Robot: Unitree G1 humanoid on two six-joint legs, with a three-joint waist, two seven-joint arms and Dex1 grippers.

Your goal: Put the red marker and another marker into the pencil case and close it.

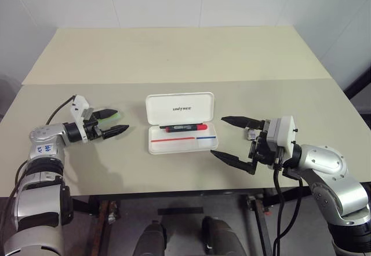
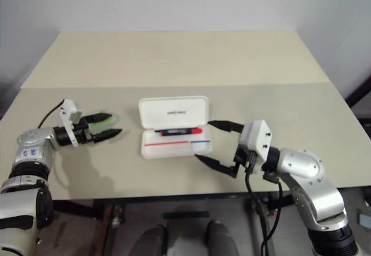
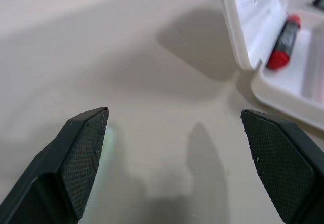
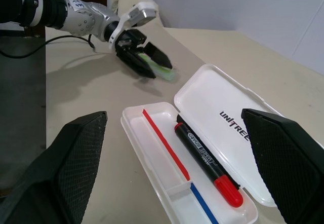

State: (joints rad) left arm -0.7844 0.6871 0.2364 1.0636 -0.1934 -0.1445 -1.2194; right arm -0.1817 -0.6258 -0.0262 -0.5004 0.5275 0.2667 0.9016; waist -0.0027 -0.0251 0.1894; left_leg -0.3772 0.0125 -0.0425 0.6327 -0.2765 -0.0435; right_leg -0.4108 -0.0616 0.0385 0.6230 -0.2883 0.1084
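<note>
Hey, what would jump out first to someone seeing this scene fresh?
The flat white plastic pencil case lies open mid-table, lid propped up, with the black-barrelled, red-ended marker inside. On the left, the pale lime-green marker lies on the table beside the open left gripper. The right gripper hangs open just right of the case.

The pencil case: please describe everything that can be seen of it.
The pencil case is a flat white box with rounded corners, plastic by its look. It lies open on the beige table, its hinged lid standing up at the far side with dark logo text on the inner face. A thin red-and-blue stripe runs along the tray. The red marker, with black barrel and red cap, lies inside near the hinge. Neither hand touches it.
</note>
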